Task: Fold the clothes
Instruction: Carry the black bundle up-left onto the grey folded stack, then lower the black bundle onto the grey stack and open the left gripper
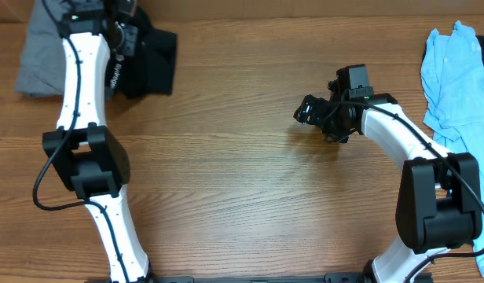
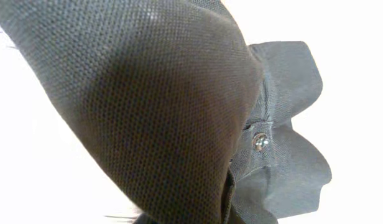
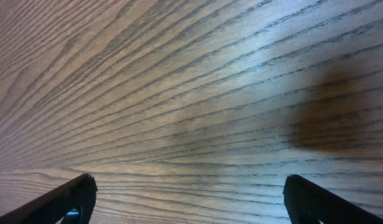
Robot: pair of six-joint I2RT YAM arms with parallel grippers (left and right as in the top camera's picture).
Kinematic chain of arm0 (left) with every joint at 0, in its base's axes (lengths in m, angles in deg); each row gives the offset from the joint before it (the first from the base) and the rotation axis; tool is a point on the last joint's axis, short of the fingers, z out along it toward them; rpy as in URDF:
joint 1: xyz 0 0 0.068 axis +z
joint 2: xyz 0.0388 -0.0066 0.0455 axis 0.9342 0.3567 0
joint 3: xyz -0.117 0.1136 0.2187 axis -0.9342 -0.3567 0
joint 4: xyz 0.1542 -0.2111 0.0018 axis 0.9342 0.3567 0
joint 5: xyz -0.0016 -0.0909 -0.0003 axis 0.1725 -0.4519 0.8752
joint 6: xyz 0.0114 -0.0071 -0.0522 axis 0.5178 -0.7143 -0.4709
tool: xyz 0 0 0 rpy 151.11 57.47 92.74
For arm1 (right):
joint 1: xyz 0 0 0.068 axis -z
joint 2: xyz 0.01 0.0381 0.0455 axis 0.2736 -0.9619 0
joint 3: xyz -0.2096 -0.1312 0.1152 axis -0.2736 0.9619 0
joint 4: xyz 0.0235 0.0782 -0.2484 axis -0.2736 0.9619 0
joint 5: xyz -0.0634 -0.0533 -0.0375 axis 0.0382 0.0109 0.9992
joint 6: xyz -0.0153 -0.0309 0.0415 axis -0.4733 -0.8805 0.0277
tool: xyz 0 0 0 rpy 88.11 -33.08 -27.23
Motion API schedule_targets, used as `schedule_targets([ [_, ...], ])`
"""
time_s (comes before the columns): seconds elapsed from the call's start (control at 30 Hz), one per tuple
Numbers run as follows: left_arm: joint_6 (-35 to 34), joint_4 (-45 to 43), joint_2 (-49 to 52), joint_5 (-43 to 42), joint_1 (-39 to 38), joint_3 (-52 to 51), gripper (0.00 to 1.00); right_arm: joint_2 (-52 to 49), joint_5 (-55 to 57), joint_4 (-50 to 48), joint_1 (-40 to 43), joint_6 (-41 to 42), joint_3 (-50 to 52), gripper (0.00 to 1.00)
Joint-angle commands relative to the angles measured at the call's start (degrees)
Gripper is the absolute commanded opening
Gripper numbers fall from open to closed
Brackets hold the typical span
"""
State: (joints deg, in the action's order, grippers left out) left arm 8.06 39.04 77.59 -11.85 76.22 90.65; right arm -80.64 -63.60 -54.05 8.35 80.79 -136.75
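At far left, the grey garment (image 1: 38, 59) lies folded, set aside. Beside it the left gripper (image 1: 120, 35) is closed on a fold of the black shirt (image 1: 152, 67) — fabric fills its wrist view — probably to lay it on the grey garment. The black shirt sits bunched near the far edge; long axis runs far-to-near, collar direction unclear. Further right, the right gripper (image 1: 309, 110) hovers, jaws wide, empty, ready to assist. Far right lies the blue shirt (image 1: 458, 75).

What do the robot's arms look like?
The left arm and right arm are white curved tubes with chunky black joints. Thin black cables loop along them. The left arm has small lettering on its side. The right gripper has black pointed fingers.
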Motion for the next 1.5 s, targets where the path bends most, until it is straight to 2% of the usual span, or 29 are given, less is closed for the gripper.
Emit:
schedule_targets([
  [0.0,-1.0,-0.6,0.3,0.7,1.4,4.1,0.04,-0.3,0.2,0.0,0.1,0.5,0.3,1.0],
  [0.57,-0.4,-2.6,0.3,0.5,7.6,7.7,0.04,-0.3,0.1,1.0,0.1,0.5,0.3,1.0],
  [0.93,0.5,-6.5,0.9,-6.0,14.0,7.5,0.04,-0.3,0.1,2.2,0.1,0.5,0.3,1.0],
  [1.23,0.4,-12.7,6.2,-5.6,15.9,7.5,0.08,-0.3,0.1,2.6,0.1,1.4,0.3,1.0],
  [1.47,0.0,-17.3,9.5,0.7,16.9,7.5,0.13,-0.3,0.1,4.2,0.1,1.3,0.3,1.0],
])
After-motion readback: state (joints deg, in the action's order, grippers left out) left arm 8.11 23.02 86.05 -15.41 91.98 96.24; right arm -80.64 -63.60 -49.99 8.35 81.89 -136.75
